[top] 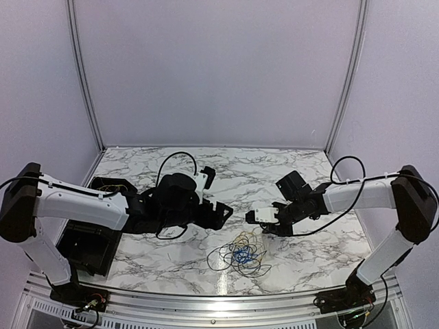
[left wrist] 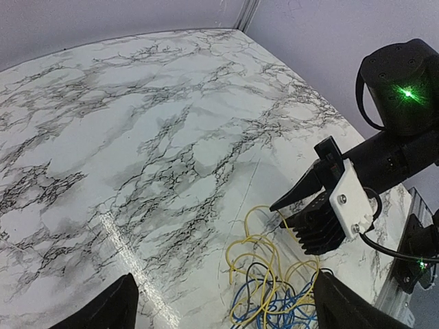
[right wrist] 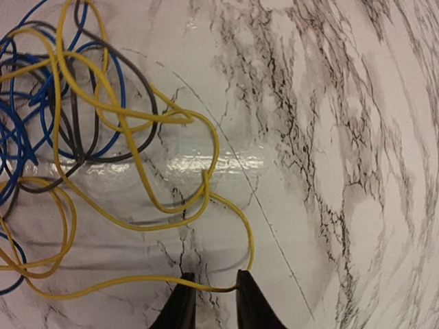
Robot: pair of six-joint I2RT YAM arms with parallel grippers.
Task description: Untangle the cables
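Observation:
The cables (top: 240,255) lie in a loose tangle on the marble table (top: 274,171), near its front middle: yellow (right wrist: 137,164), blue (right wrist: 27,130) and black (right wrist: 140,130) loops crossing one another. My right gripper (right wrist: 211,277) is down at the tangle's edge, its jaws a narrow gap apart, with one yellow strand running across that gap. In the top view the right gripper (top: 260,223) sits just up and right of the pile. My left gripper (left wrist: 226,312) hovers wide open over the pile's other side, holding nothing; it shows in the top view too (top: 219,214).
A black open box (top: 82,247) stands at the table's left front, and another black piece (top: 110,185) lies behind it. Pale enclosure walls (top: 219,68) close the back and sides. A metal rail (top: 206,298) runs along the front edge.

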